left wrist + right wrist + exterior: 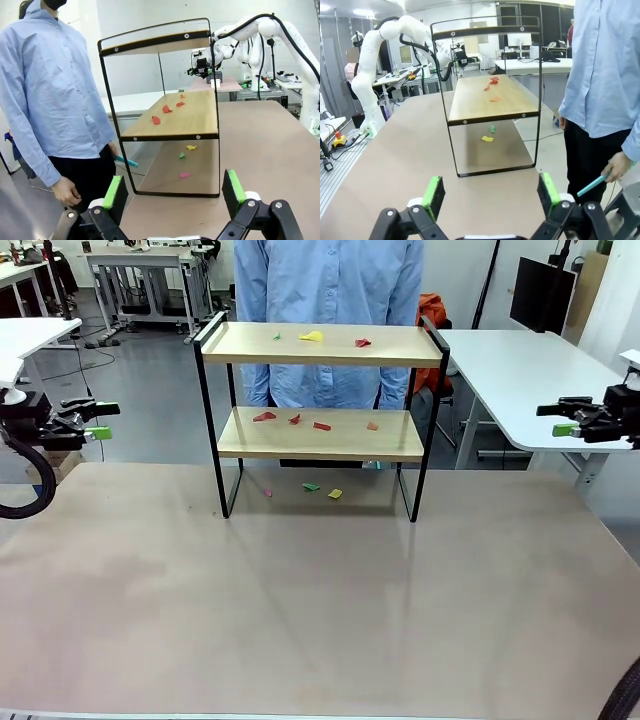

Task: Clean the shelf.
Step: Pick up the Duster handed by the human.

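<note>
1. The shelf (250, 344) stood on the table (320, 620), with a person directly behind it.
2. Scraps (312, 336) lay on both shelf boards and under the shelf. Cleaning judged not yet begun.
3. Left gripper (105, 420): well left of the shelf, fingers wide apart, empty.
4. Right gripper (553, 420): well right of the shelf, fingers wide apart, empty.

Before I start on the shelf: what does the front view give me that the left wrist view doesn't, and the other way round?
Front view: the upper face of the shelf's top board, with a yellow scrap, a red scrap and a tiny green scrap.

Left wrist view: the person side-on, one hand hanging, a teal stick by the other.

Both: the lower board with its red scraps, plus pink, green and yellow bits on the table beneath.
</note>
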`<action>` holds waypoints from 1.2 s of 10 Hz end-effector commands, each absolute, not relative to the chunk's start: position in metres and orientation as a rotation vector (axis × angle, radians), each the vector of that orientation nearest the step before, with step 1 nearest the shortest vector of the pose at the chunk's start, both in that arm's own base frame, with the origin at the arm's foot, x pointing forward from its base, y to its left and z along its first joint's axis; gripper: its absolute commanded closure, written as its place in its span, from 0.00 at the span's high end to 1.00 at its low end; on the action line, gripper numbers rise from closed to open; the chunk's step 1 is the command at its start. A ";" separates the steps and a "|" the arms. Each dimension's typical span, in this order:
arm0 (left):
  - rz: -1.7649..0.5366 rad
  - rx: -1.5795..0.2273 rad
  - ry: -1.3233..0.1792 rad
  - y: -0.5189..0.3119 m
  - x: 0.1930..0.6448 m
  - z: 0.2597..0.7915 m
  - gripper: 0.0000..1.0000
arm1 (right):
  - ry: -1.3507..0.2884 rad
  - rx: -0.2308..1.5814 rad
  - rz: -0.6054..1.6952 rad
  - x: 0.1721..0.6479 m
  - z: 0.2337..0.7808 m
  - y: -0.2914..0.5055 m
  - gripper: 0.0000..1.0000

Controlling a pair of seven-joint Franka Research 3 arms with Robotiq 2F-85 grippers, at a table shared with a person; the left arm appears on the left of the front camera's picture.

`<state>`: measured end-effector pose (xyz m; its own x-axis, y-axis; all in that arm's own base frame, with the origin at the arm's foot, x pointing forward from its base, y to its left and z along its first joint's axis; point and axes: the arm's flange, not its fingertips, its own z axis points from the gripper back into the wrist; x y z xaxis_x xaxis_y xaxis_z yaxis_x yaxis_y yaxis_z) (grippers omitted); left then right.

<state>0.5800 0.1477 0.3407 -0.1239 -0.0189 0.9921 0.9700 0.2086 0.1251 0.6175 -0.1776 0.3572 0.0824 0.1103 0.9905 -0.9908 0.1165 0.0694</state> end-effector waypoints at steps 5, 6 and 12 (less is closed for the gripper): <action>-1.139 -0.984 -1.396 0.148 0.581 0.342 1.00 | -1.121 1.078 1.124 0.617 0.357 -0.178 1.00; -1.139 -0.984 -1.396 0.148 0.581 0.342 1.00 | -1.121 1.078 1.124 0.617 0.357 -0.178 1.00; -1.139 -0.984 -1.396 0.148 0.581 0.342 1.00 | -1.121 1.078 1.124 0.617 0.357 -0.178 1.00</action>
<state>0.5806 0.1484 0.3417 -0.1254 -0.0096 0.9921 0.9681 0.2173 0.1245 0.6172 -0.1787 0.3559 0.0843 0.1055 0.9908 -0.9906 0.1168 0.0718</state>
